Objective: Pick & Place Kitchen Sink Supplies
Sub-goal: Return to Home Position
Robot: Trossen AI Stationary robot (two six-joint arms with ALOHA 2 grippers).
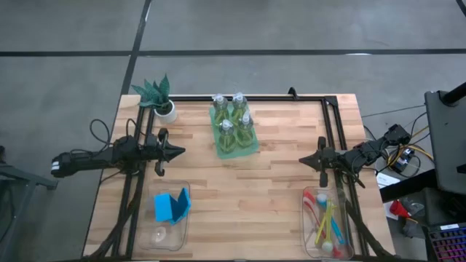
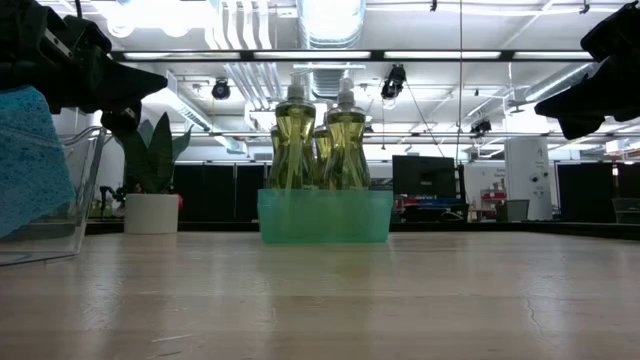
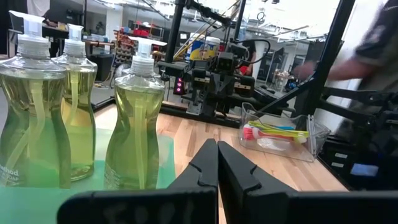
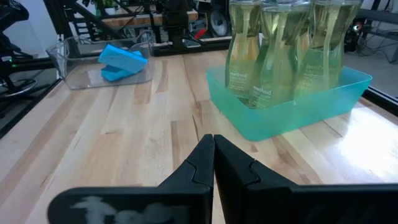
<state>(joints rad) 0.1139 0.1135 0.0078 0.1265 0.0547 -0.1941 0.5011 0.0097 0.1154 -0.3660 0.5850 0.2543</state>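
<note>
Several clear bottles of yellow-green liquid (image 1: pixel 233 120) stand upright in a translucent green tray (image 1: pixel 234 149) at the table's far middle, also in the low view (image 2: pixel 322 140). Blue sponges (image 1: pixel 172 205) lean inside a clear bin (image 1: pixel 164 236) at the near left. Red, yellow and blue brushes (image 1: pixel 326 218) lie in a clear bin (image 1: pixel 346 244) at the near right. My left gripper (image 1: pixel 180 151) is shut and hovers left of the tray, pointing right. My right gripper (image 1: pixel 303 161) is shut and hovers right of the tray, pointing left. Both hold nothing.
A small white-potted plant with teal leaves (image 1: pixel 162 98) stands at the far left corner. A black frame (image 1: pixel 306 97) runs along the table's far edge and down both sides. Bare wood lies between the tray and the two bins. A person (image 3: pixel 373 43) shows beyond the table in the left wrist view.
</note>
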